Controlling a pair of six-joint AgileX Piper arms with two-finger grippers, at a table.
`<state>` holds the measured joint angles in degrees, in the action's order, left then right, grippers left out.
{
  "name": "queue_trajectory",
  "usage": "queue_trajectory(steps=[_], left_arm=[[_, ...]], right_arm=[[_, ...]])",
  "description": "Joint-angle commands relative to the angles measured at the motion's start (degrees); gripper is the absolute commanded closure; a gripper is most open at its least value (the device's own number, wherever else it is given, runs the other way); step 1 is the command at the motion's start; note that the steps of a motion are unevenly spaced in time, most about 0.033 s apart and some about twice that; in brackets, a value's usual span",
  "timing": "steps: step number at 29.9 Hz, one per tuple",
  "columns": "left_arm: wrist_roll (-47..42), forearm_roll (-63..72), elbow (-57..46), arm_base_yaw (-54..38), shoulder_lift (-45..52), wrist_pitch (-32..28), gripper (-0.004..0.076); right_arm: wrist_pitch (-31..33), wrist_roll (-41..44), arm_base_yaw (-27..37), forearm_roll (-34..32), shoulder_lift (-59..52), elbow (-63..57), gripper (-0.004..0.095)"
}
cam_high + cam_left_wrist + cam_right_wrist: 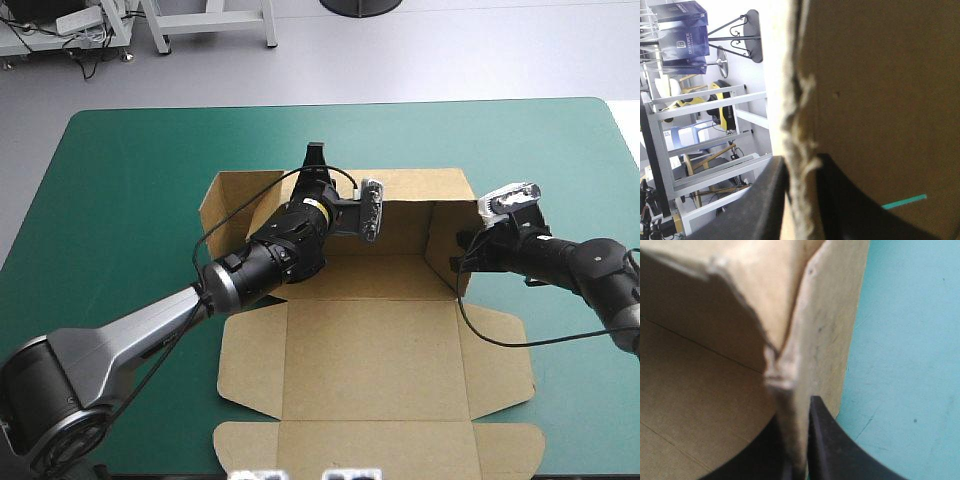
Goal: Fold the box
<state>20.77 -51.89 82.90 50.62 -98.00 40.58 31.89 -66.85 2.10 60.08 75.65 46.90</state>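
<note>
The brown box (375, 355) lies in the middle of the teal-green table, its front panels and flaps flat. Its far wall (410, 215) and right side wall (445, 235) stand raised. My left gripper (315, 160) reaches over the far wall's top edge and is partly open around it. In the left wrist view the board's frayed edge (800, 125) runs between the black fingers (850, 210). My right gripper (463, 250) is shut on the right side wall near its corner with the far wall. The right wrist view shows that wall (820, 340) pinched between the fingers (832, 445).
The far wall's left end flap (222, 200) angles outward. Side flaps (500, 365) and a front flap (380, 445) lie flat on the cover (120, 200). The front flap reaches almost to the table's near edge. Teal-green cover (910, 340) shows left, right and beyond the box.
</note>
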Motion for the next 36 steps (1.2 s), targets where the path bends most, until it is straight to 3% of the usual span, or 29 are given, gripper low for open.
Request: queue_trajectory(steps=[1, 3, 6, 10, 19, 21, 25, 32, 36], left_arm=[[-0.66, -0.98, 1.09, 0.33, 2.03, -2.89, 0.0393], [-2.47, -0.98, 1.09, 0.33, 2.03, -4.71, 0.0303], [-7.6, -0.98, 1.09, 0.33, 2.03, -7.79, 0.0284], [-13.38, -0.86, 1.91, 1.3, 2.68, -12.25, 0.0322], [-17.25, 0.08, 6.3, 7.3, 9.89, -13.63, 0.0456], [-18.31, 0.08, 6.28, 7.8, 12.86, -12.42, 0.0519], [-18.59, -0.13, 6.28, 7.67, 18.6, -5.69, 0.073], [-19.92, 5.24, 6.28, 7.67, 28.02, 0.56, 0.0731], [-20.31, 8.46, 6.28, 7.67, 32.57, 8.63, 0.0731]], right_arm=[[0.74, -0.01, 0.02, 2.98, -1.64, 1.4, 0.0911], [0.94, 0.18, 0.02, 2.98, -1.64, 1.4, 0.0911], [1.31, 0.28, 0.02, 2.61, -1.64, 1.4, 0.0911], [1.4, 0.41, 0.02, 2.37, -1.64, 1.4, 0.0911], [1.66, 2.31, 0.02, 2.37, -1.64, 1.4, 0.0911], [1.89, 3.31, 0.02, 1.96, -1.64, 1.4, 0.0911], [3.2, 3.72, 0.02, 1.96, -1.64, 1.78, 0.0911], [3.85, 6.34, 0.02, 1.12, -1.64, 3.5, 0.0911], [5.52, 10.53, 0.02, -0.79, -1.64, 6.68, 0.0911]])
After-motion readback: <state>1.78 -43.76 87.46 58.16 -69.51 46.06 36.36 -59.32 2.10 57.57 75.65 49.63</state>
